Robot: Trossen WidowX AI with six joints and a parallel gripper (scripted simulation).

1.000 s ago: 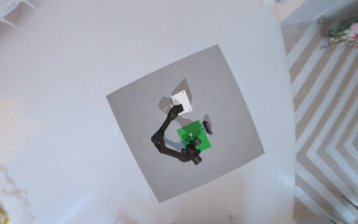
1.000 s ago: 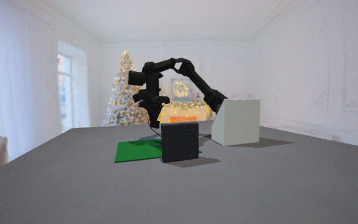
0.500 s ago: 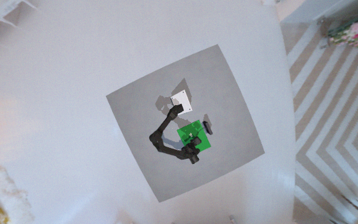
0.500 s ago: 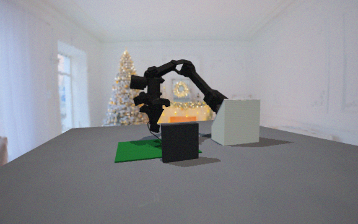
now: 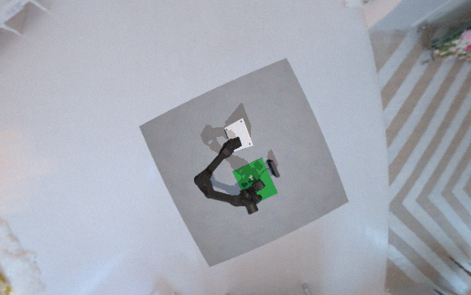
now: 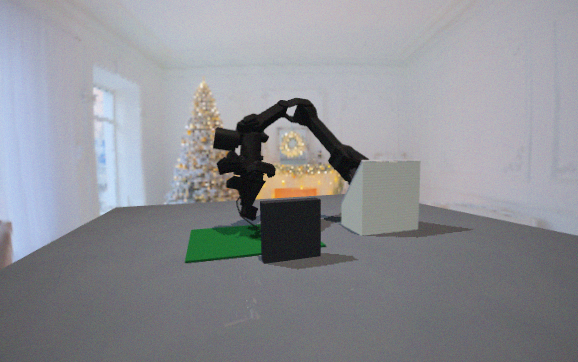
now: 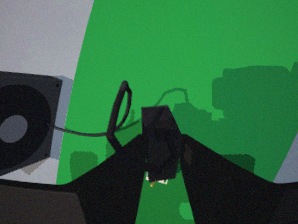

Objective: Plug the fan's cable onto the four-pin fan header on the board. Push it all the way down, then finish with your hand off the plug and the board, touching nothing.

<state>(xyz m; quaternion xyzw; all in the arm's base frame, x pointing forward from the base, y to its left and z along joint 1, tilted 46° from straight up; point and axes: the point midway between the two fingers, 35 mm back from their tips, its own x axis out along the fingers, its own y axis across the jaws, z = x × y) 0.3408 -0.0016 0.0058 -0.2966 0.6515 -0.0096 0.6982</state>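
Overhead camera above the gray tabletop, low exterior camera facing fan (image 5: 273, 168) (image 6: 290, 230) (image 7: 24, 122), close wrist camera (green board (image 5: 269, 188) (image 6: 222, 243) (image 7: 190, 35) shared by all).

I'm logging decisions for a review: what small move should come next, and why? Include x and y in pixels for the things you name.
Probably ease the plug (image 7: 161, 142) slightly onto line with the pale header (image 7: 163, 181) before lowering: the gripper (image 6: 248, 214) (image 7: 162, 140) grips it above the board (image 5: 266, 187) (image 6: 220, 243) (image 7: 150, 40), and the header peeks out past its end.

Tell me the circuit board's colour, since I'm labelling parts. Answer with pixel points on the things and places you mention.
The circuit board (image 5: 270, 188) (image 6: 220, 245) (image 7: 150, 45) is green, clearest in the wrist view.
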